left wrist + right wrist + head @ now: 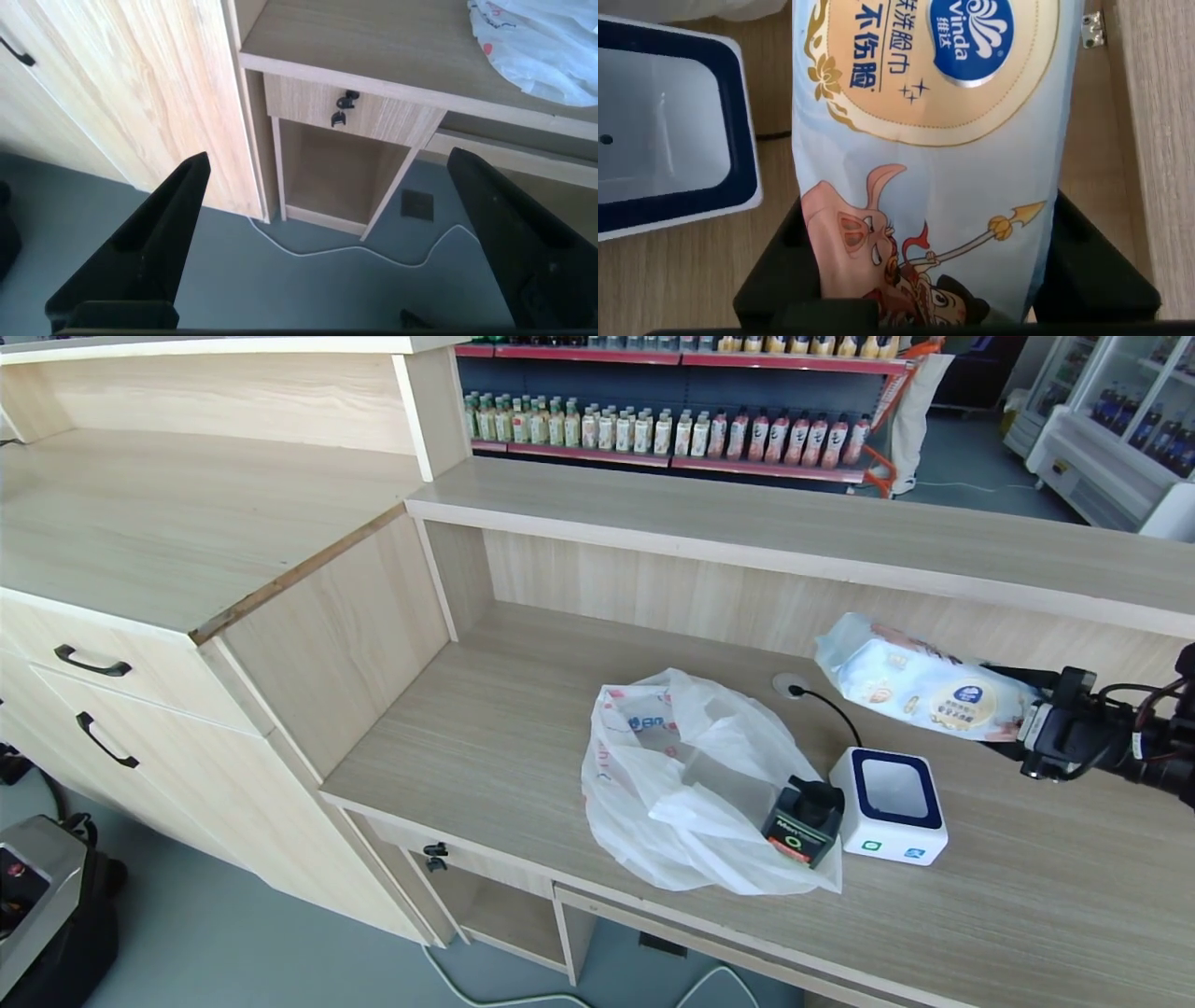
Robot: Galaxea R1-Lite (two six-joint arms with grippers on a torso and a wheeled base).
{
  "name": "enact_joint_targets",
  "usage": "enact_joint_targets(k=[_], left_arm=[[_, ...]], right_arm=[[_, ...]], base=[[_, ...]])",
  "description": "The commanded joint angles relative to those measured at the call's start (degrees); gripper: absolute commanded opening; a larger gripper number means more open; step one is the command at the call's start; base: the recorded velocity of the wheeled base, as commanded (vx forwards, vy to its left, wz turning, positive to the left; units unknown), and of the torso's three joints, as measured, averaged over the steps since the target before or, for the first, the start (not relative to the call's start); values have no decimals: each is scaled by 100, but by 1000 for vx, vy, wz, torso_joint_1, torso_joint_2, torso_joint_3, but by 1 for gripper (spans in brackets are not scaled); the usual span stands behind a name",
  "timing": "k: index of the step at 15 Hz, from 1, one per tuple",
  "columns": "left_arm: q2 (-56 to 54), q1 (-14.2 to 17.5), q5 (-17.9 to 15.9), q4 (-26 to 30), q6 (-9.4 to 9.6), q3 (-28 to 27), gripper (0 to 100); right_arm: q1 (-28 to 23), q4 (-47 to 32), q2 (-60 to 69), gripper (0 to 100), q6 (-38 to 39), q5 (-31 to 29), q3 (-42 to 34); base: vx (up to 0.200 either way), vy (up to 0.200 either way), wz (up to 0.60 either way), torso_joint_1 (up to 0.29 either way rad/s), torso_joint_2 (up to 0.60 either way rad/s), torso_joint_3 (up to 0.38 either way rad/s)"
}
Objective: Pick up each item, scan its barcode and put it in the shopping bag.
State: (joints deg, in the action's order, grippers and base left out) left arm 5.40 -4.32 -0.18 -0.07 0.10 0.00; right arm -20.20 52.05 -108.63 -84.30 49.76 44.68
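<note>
Your right gripper (1027, 728) pinches the tissue pack (920, 686) by one end, just behind the scanner (892, 803), probably so its barcode can face the window; shopping bag (681, 775) lies alongside, left gripper (322, 243) spread.

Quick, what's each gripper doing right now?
Left gripper: open, holding nothing.
Right gripper: closed on the soft tissue pack.

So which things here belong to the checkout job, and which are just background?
Job: tissue pack in the right gripper, scanner, shopping bag, small black box beside the scanner.
Background: shelved bottles, cabinet drawers, key in the desk lock.
</note>
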Motion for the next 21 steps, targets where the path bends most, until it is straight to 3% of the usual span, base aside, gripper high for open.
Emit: enact_joint_targets(k=[1, 10, 16, 21], left_arm=[[5, 1, 1, -1, -1, 0, 100], [5, 1, 9, -1, 8, 0, 100], [5, 1, 1, -1, -1, 0, 100], [5, 1, 9, -1, -1, 0, 100]], right_arm=[[-151, 15, -44, 0, -210, 183, -65], [-538, -64, -35, 0, -1010, 702, -214], [-784, -600, -53, 0, -1853, 912, -319], [-784, -661, -35, 0, -1897, 904, -284]], base=[[0, 0, 0, 0, 0, 0], [0, 0, 0, 0, 0, 0], [0, 0, 0, 0, 0, 0], [0, 0, 0, 0, 0, 0]])
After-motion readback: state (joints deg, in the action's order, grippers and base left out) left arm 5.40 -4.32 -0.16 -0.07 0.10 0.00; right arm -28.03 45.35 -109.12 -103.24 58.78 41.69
